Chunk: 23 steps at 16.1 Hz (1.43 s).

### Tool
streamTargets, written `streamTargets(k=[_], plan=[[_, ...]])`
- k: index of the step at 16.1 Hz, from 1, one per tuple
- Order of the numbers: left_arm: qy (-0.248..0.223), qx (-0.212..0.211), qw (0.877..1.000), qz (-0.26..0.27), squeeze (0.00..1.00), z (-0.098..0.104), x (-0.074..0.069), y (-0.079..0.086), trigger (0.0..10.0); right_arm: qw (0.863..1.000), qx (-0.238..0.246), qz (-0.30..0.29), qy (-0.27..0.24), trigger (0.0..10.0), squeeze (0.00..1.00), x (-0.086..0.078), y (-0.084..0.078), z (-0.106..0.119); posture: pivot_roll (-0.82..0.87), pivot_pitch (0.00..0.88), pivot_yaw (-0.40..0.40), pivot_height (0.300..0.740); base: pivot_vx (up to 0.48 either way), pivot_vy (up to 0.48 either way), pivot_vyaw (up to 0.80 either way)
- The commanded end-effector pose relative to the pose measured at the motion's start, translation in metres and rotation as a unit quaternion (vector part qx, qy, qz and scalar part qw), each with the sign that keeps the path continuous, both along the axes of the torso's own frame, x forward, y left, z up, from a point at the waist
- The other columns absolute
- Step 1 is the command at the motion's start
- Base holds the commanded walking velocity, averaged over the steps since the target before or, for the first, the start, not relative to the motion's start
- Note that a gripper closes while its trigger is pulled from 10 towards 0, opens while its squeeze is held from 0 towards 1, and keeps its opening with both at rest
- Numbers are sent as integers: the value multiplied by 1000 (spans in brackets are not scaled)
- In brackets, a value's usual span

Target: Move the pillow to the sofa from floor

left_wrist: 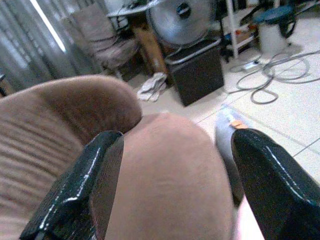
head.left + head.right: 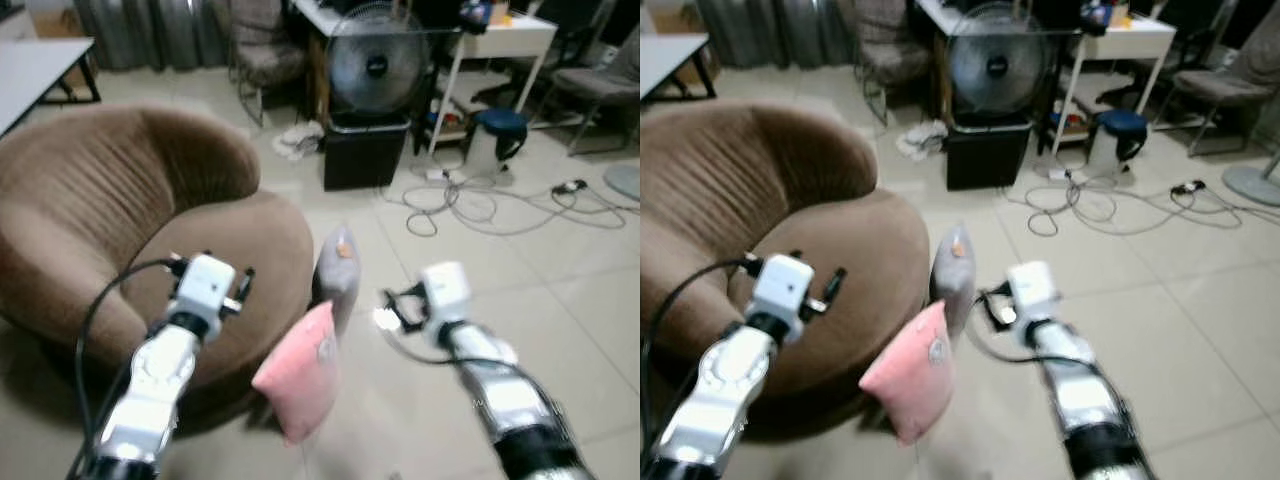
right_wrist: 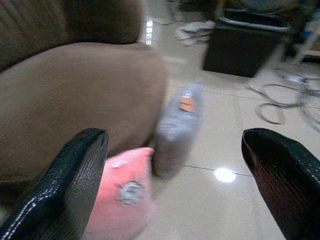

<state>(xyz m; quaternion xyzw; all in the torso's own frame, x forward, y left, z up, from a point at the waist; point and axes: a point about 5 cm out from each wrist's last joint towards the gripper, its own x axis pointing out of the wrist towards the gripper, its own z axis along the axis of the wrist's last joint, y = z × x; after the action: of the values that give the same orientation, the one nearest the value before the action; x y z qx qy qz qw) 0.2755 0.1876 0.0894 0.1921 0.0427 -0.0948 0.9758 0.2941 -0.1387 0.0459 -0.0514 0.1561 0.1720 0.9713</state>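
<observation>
A pink pillow (image 2: 300, 372) stands on the floor, leaning against the front of the brown round sofa (image 2: 90, 200). Just behind it a grey pillow (image 2: 338, 270) with an orange tag also leans on the sofa's edge. My left gripper (image 1: 170, 190) hovers open over the sofa seat, left of the pillows. My right gripper (image 3: 175, 185) hangs open above the floor to their right, with both pillows showing between its fingers (image 3: 65, 190). Neither gripper touches a pillow.
A fan (image 2: 378, 62) on a black box (image 2: 365, 152) stands behind the sofa. Cables (image 2: 470, 200) lie on the tiled floor to the right, near a white table (image 2: 505, 38) and a blue-lidded bin (image 2: 497, 135). Chairs (image 2: 262, 50) stand at the back.
</observation>
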Motion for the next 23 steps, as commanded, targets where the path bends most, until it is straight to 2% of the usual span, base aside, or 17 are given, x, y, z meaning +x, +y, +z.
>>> streamTargets(k=[1,4,7,12,20,23], plan=[[-6,1,1000,-3,0,4,2,-2,10000,1000,-4,-10,-7,10000,0,2,-8,4,103,0,-11,740,300,0,0],[-6,0,1000,-4,0,3,2,-2,10000,1000,3,-15,-4,10000,0,2,-9,3,103,0,-11,740,300,0,0],[-6,0,1000,-4,0,3,2,-2,10000,1000,5,-17,-3,10000,0,2,-9,3,103,0,-11,740,300,0,-763],[-5,1,1000,-4,0,3,2,-2,10000,1000,1,-13,-4,10000,0,5,-7,5,101,0,-10,740,298,0,0],[-4,2,1000,-3,0,3,2,-2,10000,1000,1,-11,-2,10000,0,0,-7,4,102,0,-12,740,295,0,0],[0,11,1000,9,0,0,3,-1,10000,1000,3,-16,6,10000,0,1,-9,4,102,0,-12,740,0,0,0]])
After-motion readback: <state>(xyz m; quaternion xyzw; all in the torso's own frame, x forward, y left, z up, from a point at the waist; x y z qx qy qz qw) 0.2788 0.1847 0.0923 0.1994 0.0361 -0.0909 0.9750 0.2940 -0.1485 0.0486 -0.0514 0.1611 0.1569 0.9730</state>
